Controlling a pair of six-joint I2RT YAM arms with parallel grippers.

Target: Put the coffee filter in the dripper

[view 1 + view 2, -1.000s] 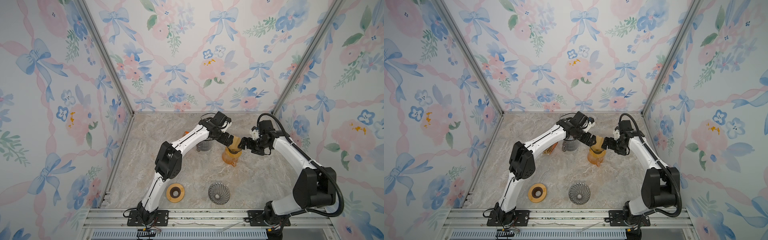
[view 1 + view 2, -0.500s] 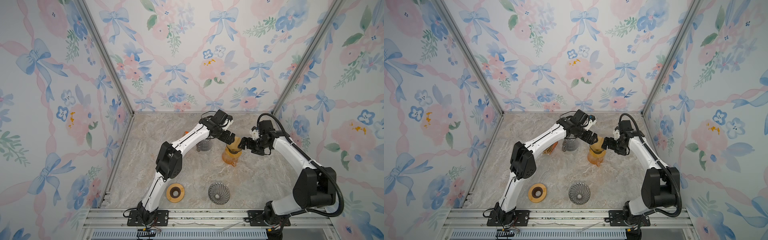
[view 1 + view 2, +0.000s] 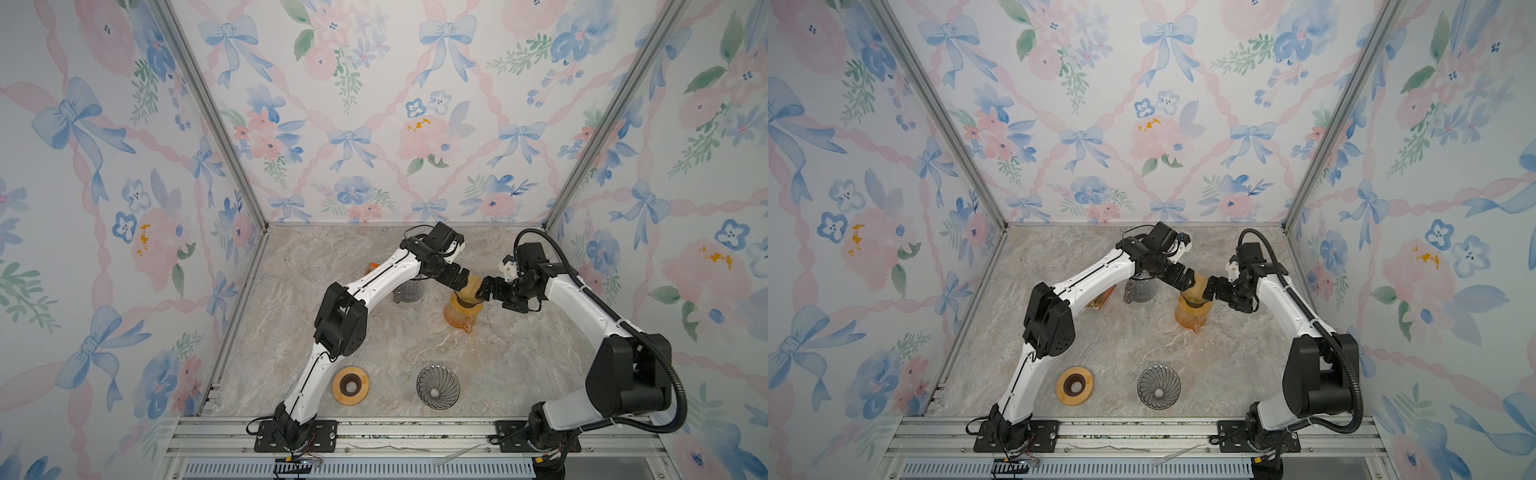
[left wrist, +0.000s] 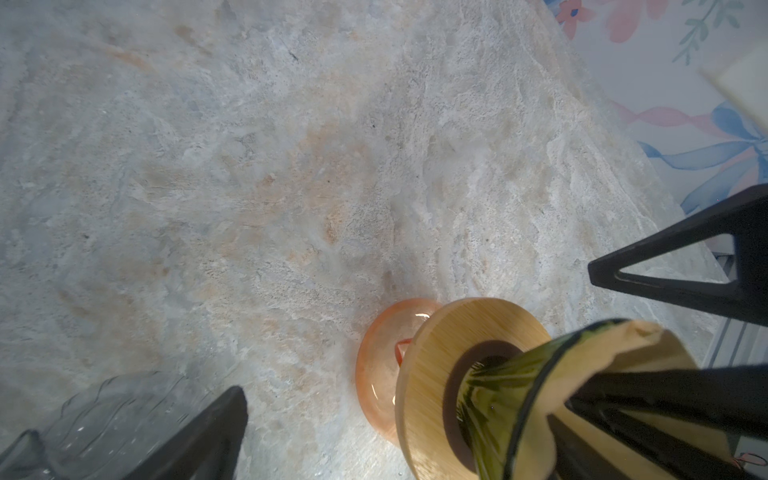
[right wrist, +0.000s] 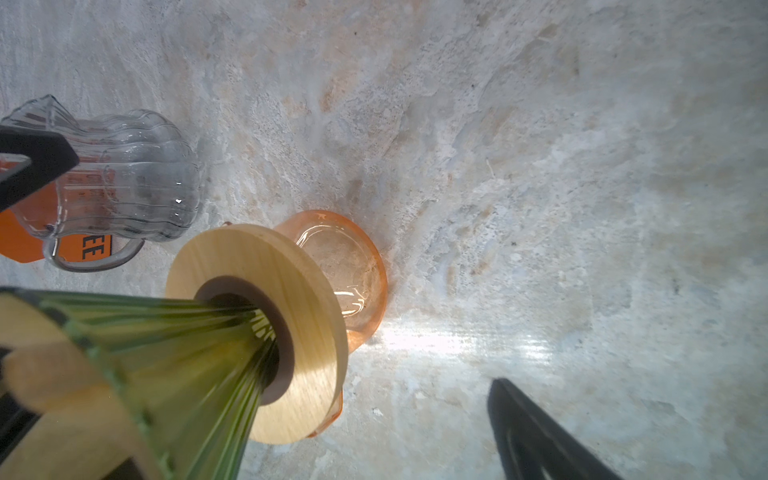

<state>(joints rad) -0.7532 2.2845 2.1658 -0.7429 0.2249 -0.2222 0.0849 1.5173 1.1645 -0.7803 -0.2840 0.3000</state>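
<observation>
Coffee filter (image 3: 470,286) is seen inside the green dripper (image 5: 187,340), which is carried by a wooden collar (image 5: 307,291) on the orange carafe (image 3: 460,316) — toward the back edge of the bench (image 3: 519,353), right of middle. Left gripper (image 3: 460,281) and right gripper (image 3: 485,288) are held at the filter's rim — both spread wide, released. A spare grey dripper (image 3: 438,383) is set near the front edge.

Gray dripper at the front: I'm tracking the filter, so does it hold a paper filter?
No, the gray dripper shows bare spiral ribs in a top view, with no paper inside.
</observation>
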